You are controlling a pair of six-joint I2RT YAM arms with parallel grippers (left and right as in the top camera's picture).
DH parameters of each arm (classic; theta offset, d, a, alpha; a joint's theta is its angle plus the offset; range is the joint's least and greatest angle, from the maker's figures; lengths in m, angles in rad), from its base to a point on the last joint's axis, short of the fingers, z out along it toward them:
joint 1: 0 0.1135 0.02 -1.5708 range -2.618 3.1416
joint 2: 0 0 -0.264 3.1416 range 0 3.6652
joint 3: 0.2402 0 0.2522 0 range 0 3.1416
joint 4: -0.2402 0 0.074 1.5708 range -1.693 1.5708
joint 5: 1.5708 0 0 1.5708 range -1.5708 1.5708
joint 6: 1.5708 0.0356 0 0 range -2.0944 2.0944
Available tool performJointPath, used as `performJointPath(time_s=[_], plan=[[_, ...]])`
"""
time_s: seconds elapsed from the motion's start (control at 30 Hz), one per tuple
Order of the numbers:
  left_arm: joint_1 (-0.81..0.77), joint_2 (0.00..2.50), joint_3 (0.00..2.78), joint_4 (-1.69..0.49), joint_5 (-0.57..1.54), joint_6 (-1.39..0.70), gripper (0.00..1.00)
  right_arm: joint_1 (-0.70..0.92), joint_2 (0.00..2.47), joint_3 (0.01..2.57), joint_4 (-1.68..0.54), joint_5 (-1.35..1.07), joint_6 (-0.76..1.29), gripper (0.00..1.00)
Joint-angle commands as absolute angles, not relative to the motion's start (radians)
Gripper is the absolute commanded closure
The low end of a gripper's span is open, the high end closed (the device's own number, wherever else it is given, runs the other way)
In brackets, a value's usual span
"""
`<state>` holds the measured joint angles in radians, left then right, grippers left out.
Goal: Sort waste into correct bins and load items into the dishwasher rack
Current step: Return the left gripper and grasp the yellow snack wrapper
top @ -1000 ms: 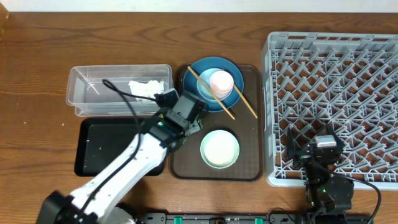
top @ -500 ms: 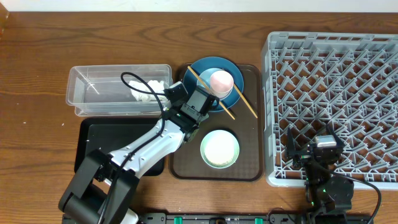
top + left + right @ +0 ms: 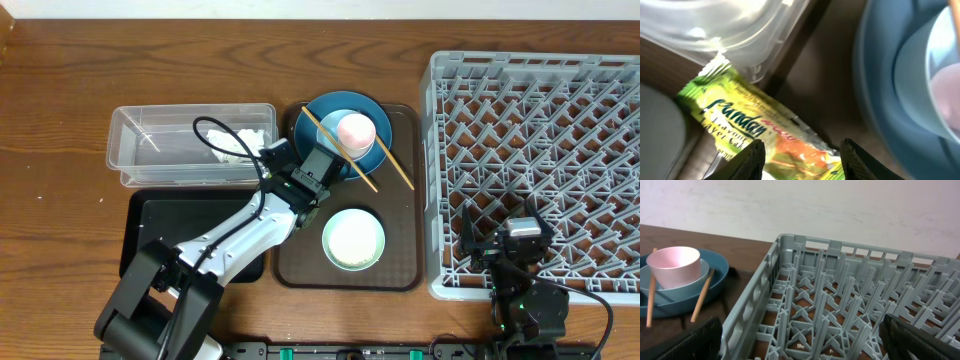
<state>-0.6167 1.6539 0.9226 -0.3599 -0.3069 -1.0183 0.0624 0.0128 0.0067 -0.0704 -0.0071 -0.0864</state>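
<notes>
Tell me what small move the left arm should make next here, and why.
Probably lower the left gripper slightly and close it on the snack wrapper. In the left wrist view the jaws stand open with the wrapper lying between and below them, not yet gripped, beside the clear tub and near the blue plate.

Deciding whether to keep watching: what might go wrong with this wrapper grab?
The wrapper lies flat under the open left gripper, so a pinch may slip off it. It sits close to the clear tub and blue plate; the gripper could bump the plate and dislodge the chopsticks resting on it.
</notes>
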Motion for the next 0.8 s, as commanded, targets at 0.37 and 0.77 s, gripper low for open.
performJointPath(time_s=[0.37,0.77], plan=[[-0.617,1.774,0.899,-0.28,-0.364,-1.102,0.47,0.066,0.011,0.006,-0.075,-0.005,-0.076,0.01],[-0.622,1.81,0.899,-0.272,-0.256,-1.093,0.94,0.066,0.011,0.006,-0.075,-0.005,-0.075,0.01]])
